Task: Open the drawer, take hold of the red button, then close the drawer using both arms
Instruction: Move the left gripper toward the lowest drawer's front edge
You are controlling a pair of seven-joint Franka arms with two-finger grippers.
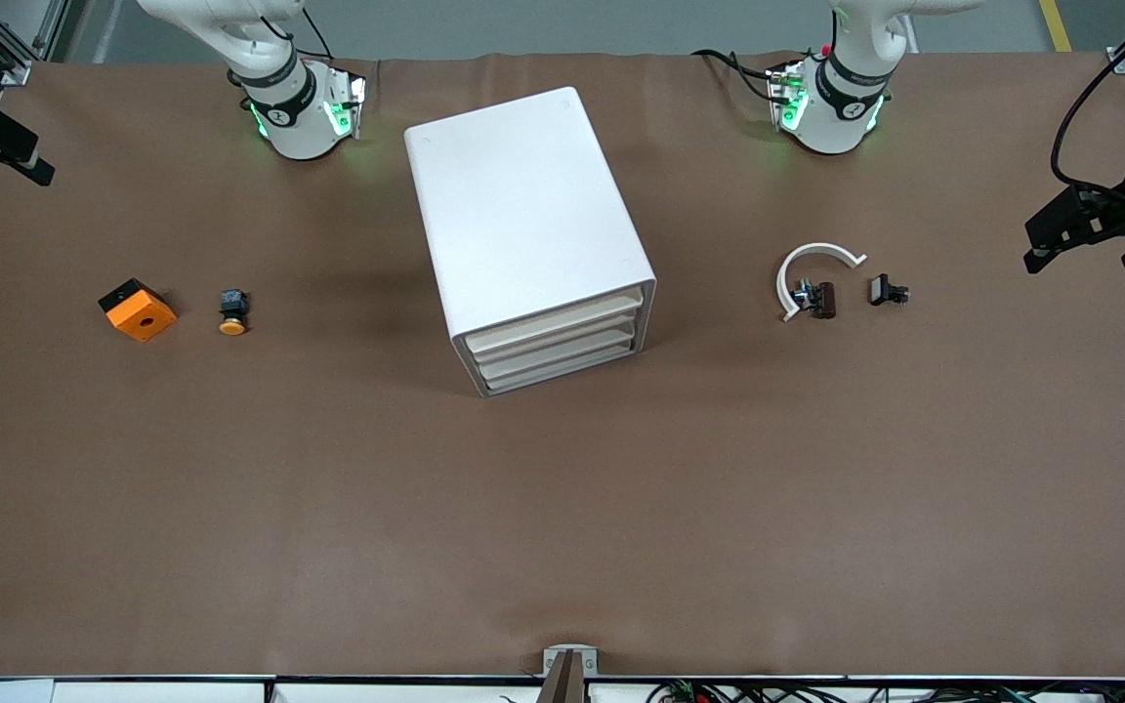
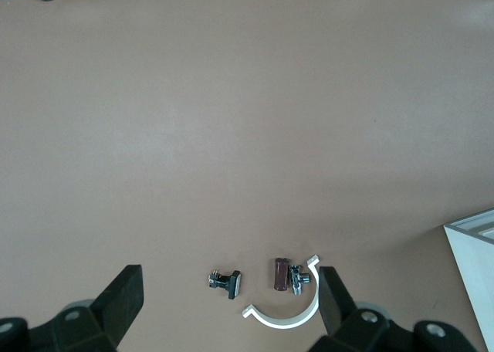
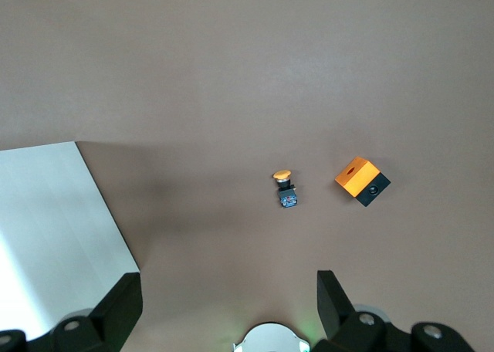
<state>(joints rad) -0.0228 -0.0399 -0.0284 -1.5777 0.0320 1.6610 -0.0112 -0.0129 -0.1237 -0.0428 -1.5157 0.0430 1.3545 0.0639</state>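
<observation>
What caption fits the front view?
White cabinet, drawers shut, mid-table; yellow-capped button and orange block toward the right arm's end.

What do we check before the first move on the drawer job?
1. Middle drawer of the cabinet shut, front bare: ok.
2. Left pincer open and empty, over the white arc toward the left arm's end: ok.
3. Right pincer open and empty, over the table beside the cabinet: ok.
4. Red button in sight: not ok, no view shows it.
5. Red button inside the drawer: cannot tell while it is shut.
6. Lookalike noted: yellow button beside the orange block, toward the right arm's end: ok.
</observation>
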